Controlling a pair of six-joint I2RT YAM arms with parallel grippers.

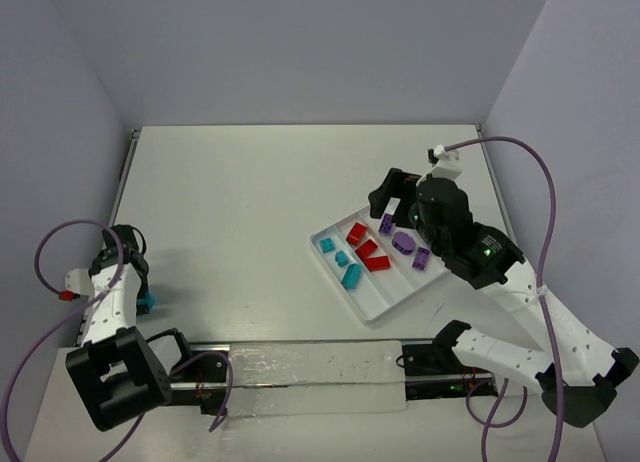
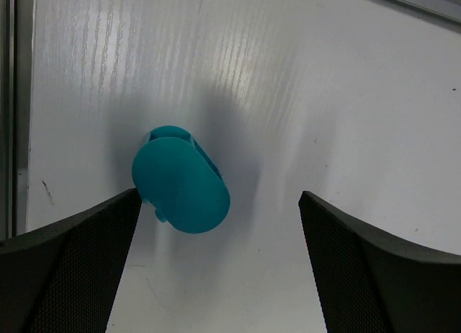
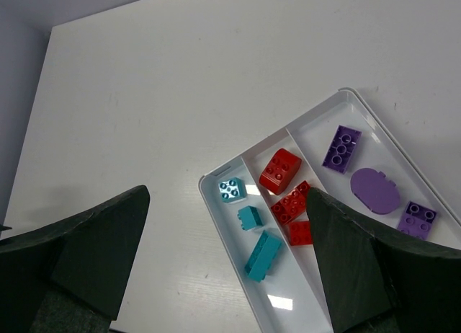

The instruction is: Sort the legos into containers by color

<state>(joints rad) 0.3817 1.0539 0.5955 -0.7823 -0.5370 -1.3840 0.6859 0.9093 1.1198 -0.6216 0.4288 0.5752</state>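
Lego [image 2: 180,180], teal, at 8 o'clock under wide-open left claw [image 2: 217,194], close to one finger; could skid away on closing; right claw [image 3: 227,192] open too.

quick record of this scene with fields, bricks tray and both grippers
tray: white, three compartments, right side of table
left compartment: three teal bricks
middle compartment: three red bricks
right compartment: three purple bricks
loose: one rounded teal brick on table, far left
left gripper: open, loose brick just ahead
right gripper: open, empty, above tray
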